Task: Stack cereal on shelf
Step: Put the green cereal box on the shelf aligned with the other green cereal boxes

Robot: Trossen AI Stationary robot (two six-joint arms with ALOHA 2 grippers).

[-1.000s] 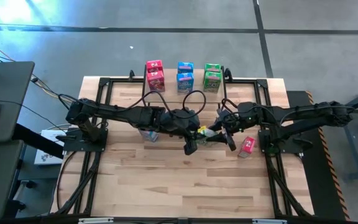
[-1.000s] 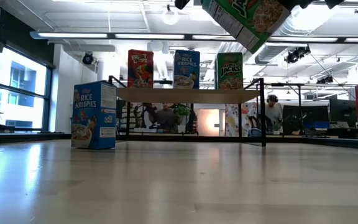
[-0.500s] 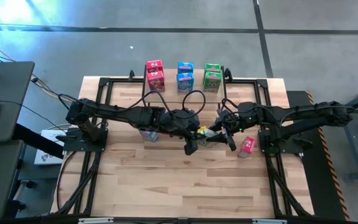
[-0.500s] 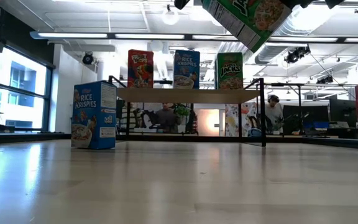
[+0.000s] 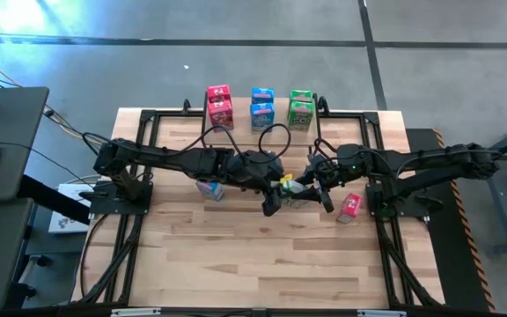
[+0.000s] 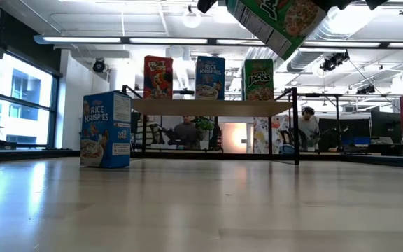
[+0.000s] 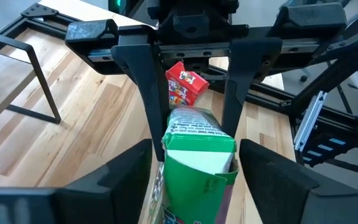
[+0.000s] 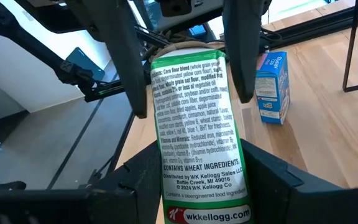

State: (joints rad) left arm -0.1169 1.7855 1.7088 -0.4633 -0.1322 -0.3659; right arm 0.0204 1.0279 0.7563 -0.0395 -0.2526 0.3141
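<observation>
— Which hand is carrying the green cereal box (image 8: 197, 134)?
— The right hand (image 8: 194, 186) is gripping it in the air over the tabletop (image 5: 236, 255); the left hand (image 7: 194, 186) is sitting around it with its fingers spread, released.
— And the shelf (image 6: 212, 106)?
— Red, blue and green boxes are standing on it. A blue box (image 6: 106, 129) and a red box (image 5: 349, 206) are waiting on the tabletop.

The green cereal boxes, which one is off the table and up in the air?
The green box held tilted above mid-table between the right pincer and left pincer; the other green boxes stand at the shelf.
</observation>
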